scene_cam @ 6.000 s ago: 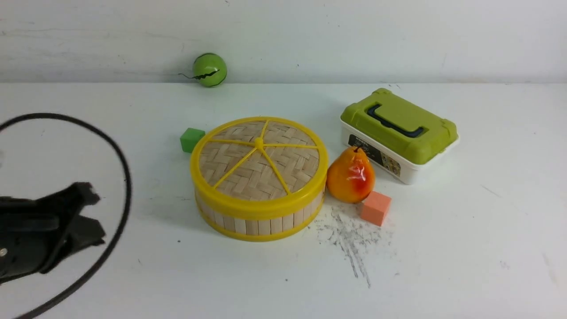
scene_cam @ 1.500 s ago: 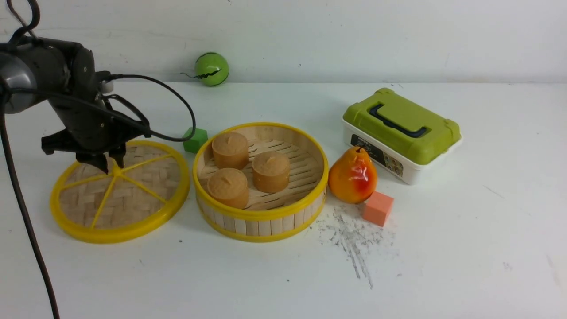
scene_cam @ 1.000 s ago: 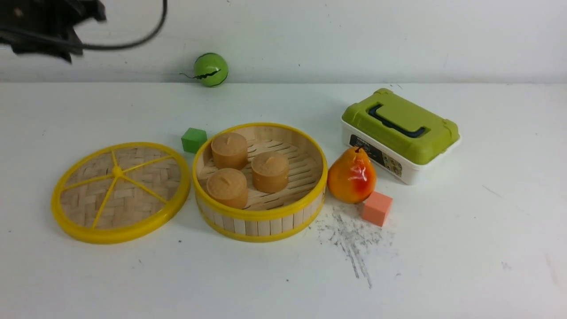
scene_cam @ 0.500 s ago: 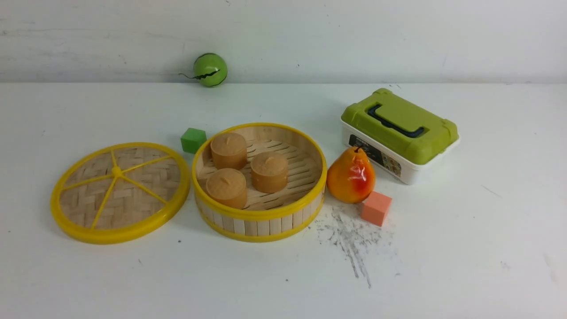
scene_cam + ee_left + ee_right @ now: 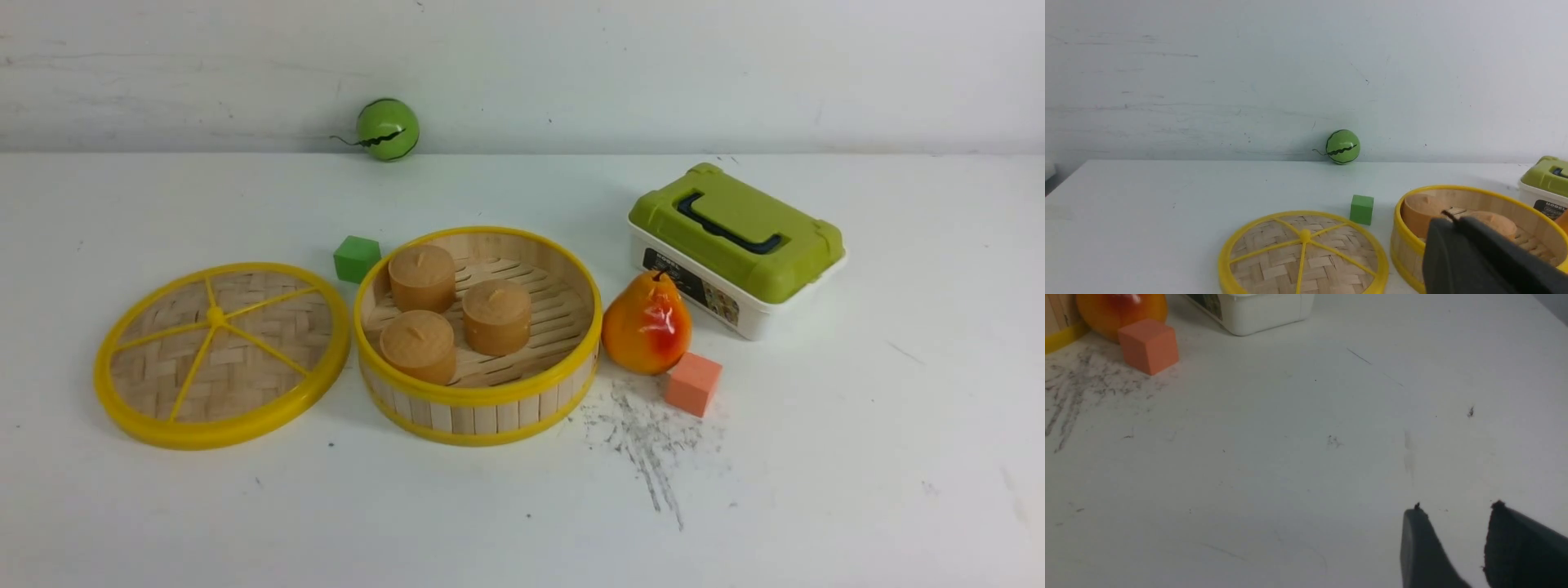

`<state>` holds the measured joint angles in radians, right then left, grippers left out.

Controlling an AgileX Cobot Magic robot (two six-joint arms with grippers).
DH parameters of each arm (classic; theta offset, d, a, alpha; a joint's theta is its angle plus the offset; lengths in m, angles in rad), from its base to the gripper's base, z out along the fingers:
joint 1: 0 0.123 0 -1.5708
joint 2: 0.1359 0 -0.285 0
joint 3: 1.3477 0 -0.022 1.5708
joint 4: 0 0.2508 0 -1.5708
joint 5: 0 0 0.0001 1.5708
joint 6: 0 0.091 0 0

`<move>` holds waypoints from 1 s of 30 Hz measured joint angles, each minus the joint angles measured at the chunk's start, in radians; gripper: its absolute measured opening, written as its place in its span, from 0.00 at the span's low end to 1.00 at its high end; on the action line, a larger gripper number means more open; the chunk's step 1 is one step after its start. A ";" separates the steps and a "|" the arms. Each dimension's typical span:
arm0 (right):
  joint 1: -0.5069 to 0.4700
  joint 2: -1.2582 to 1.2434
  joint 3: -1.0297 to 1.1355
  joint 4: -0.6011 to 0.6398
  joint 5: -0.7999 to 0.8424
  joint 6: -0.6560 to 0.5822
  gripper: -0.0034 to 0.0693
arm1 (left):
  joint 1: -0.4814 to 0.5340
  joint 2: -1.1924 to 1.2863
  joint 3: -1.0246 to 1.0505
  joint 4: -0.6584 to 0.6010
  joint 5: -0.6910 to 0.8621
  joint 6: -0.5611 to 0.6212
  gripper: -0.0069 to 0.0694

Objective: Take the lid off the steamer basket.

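Note:
The lid [image 5: 220, 353], a woven bamboo disc with yellow rim and spokes, lies flat on the table left of the steamer basket [image 5: 480, 335]. The basket stands open and holds three brown buns [image 5: 457, 310]. Both show in the left wrist view: the lid [image 5: 1301, 256] and the basket [image 5: 1478, 228]. My left gripper [image 5: 1453, 218] is shut and empty, above the table near the basket; it is out of the front view. My right gripper [image 5: 1455, 510] is open and empty over bare table, far right of the basket.
A pear [image 5: 647, 324] and an orange cube [image 5: 693, 384] sit right of the basket. A white box with an olive-green lid [image 5: 735, 245] stands behind them. A green cube [image 5: 356, 258] sits behind the basket's left side. A green ball [image 5: 387, 129] rests against the back wall.
The lid was on the basket six seconds ago; it now lies on the table to the left. My left gripper let go of its knob, rose and left the front view.

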<state>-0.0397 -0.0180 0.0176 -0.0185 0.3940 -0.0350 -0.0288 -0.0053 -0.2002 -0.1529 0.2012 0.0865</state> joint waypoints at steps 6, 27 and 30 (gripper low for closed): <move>0.000 0.000 0.000 0.000 0.000 0.000 0.38 | 0.000 -0.004 0.085 -0.003 -0.031 0.001 0.07; 0.000 0.000 0.000 0.000 0.000 0.000 0.38 | -0.032 -0.004 0.217 0.119 -0.034 0.000 0.07; 0.000 0.000 0.000 0.000 0.000 0.000 0.38 | -0.067 -0.004 0.227 0.173 -0.007 0.000 0.07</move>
<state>-0.0397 -0.0180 0.0176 -0.0185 0.3940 -0.0350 -0.0954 -0.0089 0.0263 0.0202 0.1945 0.0868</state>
